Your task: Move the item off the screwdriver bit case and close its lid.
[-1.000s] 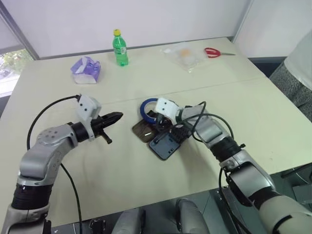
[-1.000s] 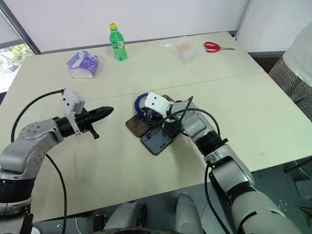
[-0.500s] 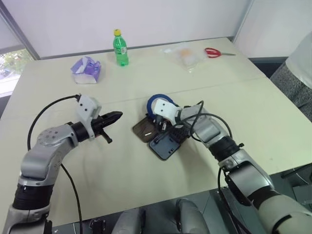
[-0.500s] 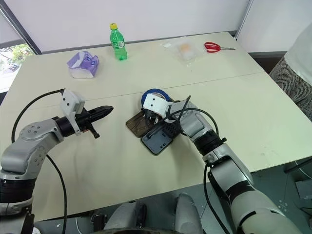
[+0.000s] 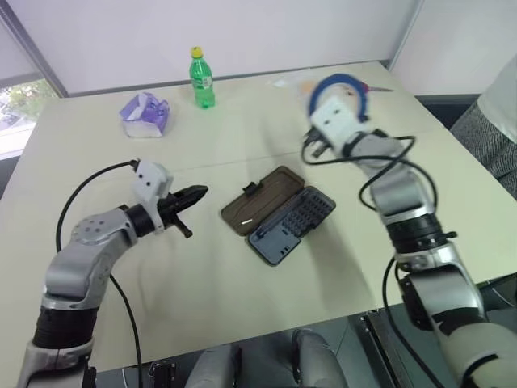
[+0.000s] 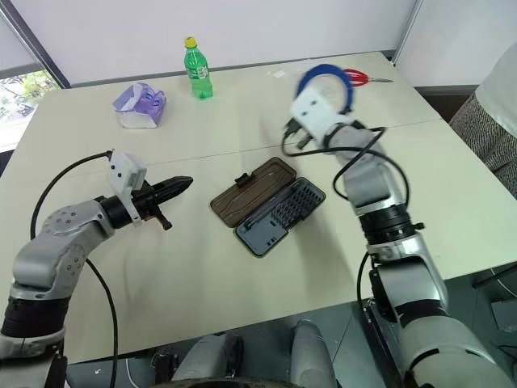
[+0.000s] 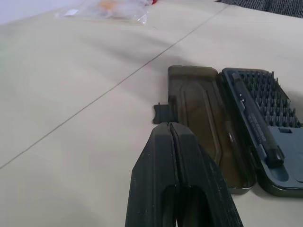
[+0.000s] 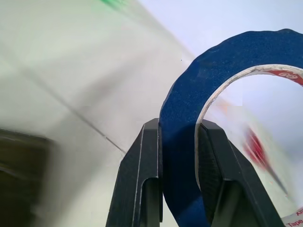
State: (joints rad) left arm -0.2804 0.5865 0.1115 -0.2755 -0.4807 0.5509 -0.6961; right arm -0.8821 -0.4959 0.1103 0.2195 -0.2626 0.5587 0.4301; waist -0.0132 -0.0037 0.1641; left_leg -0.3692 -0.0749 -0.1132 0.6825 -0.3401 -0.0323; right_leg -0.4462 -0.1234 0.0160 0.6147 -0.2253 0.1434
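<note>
The item, a blue tape roll [image 5: 342,83] with a white core, hangs in the air over the far right of the table, clear of the case. My right gripper [image 8: 180,124] is shut on the roll's band [image 8: 189,109], one finger inside the ring and one outside. The screwdriver bit case [image 5: 296,221] lies open at the table's middle, its rows of bits bare. Its smoky-brown lid [image 5: 261,200] lies flat on the table beside the tray, latch tab [image 7: 162,112] at its outer edge. My left gripper [image 5: 197,194] is shut and empty, level, pointing at the lid from a short way to its left.
A green bottle [image 5: 200,78] and a purple packet [image 5: 145,114] stand at the far left. Red-handled scissors [image 6: 356,78] and a clear plastic bag [image 7: 111,7] lie at the far right, behind the raised roll. A person [image 5: 502,89] stands at the right edge.
My right gripper shut on the tape roll, lifted it off the case and swung it up and away to the right. The open case is now uncovered. The left arm stayed put.
</note>
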